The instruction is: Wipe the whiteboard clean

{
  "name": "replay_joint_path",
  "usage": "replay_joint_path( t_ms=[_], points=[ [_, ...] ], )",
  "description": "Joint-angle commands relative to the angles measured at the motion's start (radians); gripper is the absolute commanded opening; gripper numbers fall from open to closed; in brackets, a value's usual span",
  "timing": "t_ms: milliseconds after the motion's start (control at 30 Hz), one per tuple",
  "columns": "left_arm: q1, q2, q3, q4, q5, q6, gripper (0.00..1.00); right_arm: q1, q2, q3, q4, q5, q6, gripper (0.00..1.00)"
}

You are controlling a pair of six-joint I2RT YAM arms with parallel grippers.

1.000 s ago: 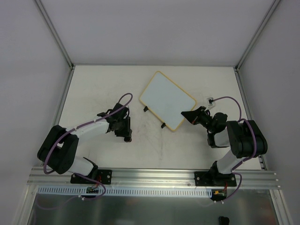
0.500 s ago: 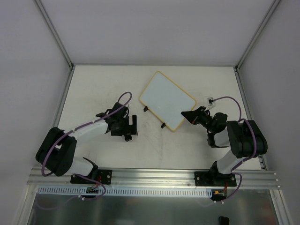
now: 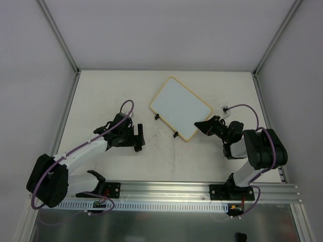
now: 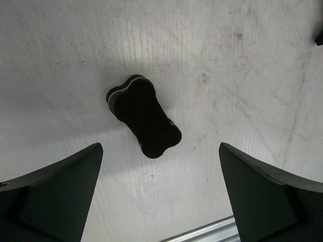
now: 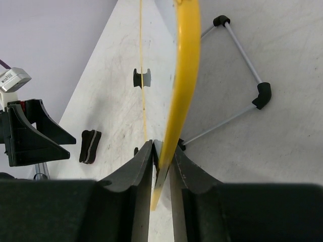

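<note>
Whiteboard (image 3: 180, 107) sits centre-far on the table (image 3: 101, 91), turned diagonal, face clean white. In the right wrist view its yellow-tan frame (image 5: 186, 65) rises edge-on, with a wire stand (image 5: 242, 55) and black feet behind.

Right gripper (image 3: 204, 125) is at the board's 4 o'clock corner, jaws nearly together and pinching the frame edge between them (image 5: 160, 151).

Left gripper (image 3: 139, 136) is at the board's 8 o'clock, apart from it, with fingers spread wide (image 4: 159, 148). A black eraser (image 4: 144, 117) lies on the table below the gap, untouched.
</note>
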Motion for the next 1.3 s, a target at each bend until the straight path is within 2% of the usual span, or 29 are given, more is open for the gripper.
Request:
replay_joint_path(
  t_ms=[0,233,333,700,967,1133,1267],
  points=[
    [0.01,-0.035,-0.015,-0.021,-0.028,-0.004,0.99,0.008,0.004,0.001,0.169,-0.023,-0.057,0.22],
    [0.008,-0.051,-0.012,-0.035,-0.034,-0.004,0.99,0.005,0.001,-0.002,0.17,-0.023,-0.057,0.31],
    [0.008,-0.057,-0.012,-0.038,-0.034,-0.006,0.99,0.002,-0.002,-0.005,0.169,-0.021,-0.057,0.41],
    [0.01,-0.104,-0.015,-0.044,-0.034,-0.009,0.99,-0.022,-0.075,-0.045,0.169,-0.013,-0.051,0.63],
    [0.01,-0.207,-0.035,-0.044,-0.105,-0.004,0.99,-0.061,-0.224,-0.141,0.169,-0.013,-0.017,0.84],
    [0.01,-0.297,-0.052,-0.044,-0.18,0.031,0.99,-0.07,-0.333,-0.198,0.163,-0.012,0.026,0.91],
    [0.01,-0.351,-0.072,-0.044,-0.214,0.043,0.99,-0.068,-0.404,-0.209,0.163,-0.069,0.104,0.92]
  ],
)
